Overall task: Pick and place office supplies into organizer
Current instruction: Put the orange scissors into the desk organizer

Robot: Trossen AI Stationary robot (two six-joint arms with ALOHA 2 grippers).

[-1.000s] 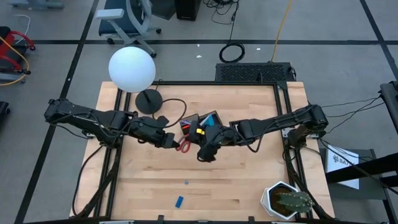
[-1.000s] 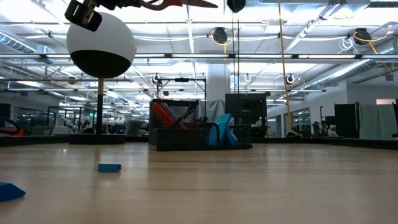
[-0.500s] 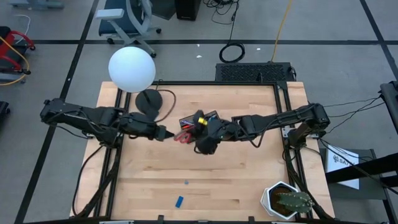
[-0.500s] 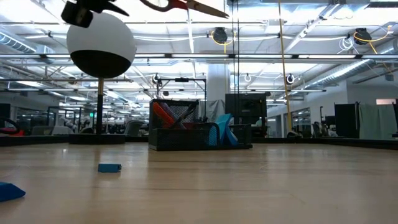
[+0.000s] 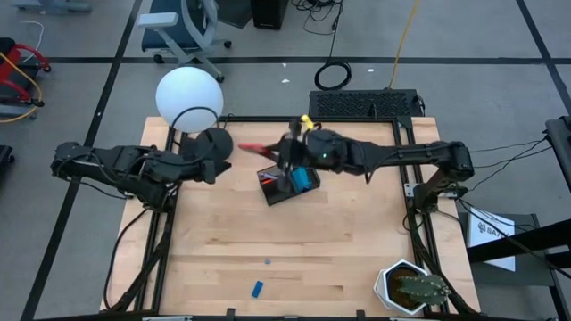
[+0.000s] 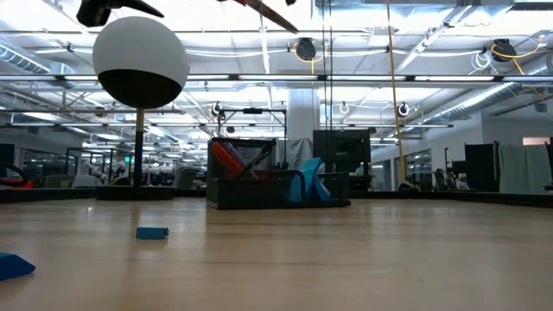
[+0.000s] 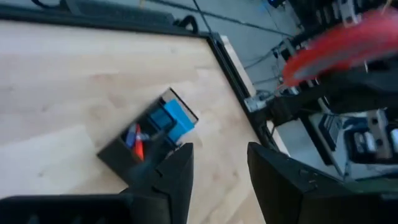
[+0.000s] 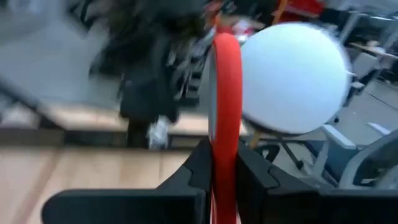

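While the left claw waits apart and empty by the lamp base, the scissors are clamped in the right claw, raised just behind the organizer, handles pointing toward the lamp.

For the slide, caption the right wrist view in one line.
Right gripper clamps the red scissors handle, with the white lamp globe behind.
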